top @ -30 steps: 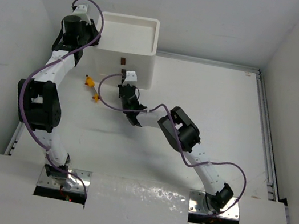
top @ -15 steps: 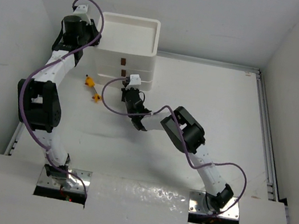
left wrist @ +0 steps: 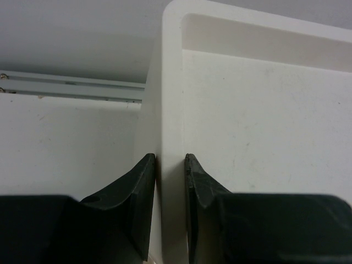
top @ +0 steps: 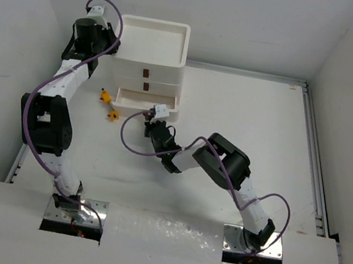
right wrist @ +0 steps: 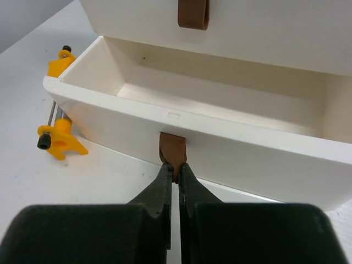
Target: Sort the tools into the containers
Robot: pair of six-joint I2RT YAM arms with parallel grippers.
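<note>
The white drawer unit (top: pixel 153 49) stands at the back left of the table. Its bottom drawer (top: pixel 147 102) is pulled out and shows empty in the right wrist view (right wrist: pixel 220 104). My right gripper (right wrist: pixel 176 175) is shut on that drawer's brown handle (right wrist: pixel 171 153); it sits in front of the drawer in the top view (top: pixel 153 120). My left gripper (left wrist: pixel 170 162) is shut on the unit's left rim (left wrist: pixel 169 82), at its top left corner (top: pixel 114 44). A yellow-orange clamp-like tool lies on the table left of the drawer, also in the right wrist view (right wrist: pixel 58 137). Other tools are out of view.
Two more brown handles (top: pixel 146 79) show on the upper drawers. A metal rail (top: pixel 313 163) runs along the table's right edge. White walls close in on the left, back and right.
My right gripper has drawn back toward the near edge with the brown handle, pulling the bottom drawer out of the unit. The left arm has not moved.
</note>
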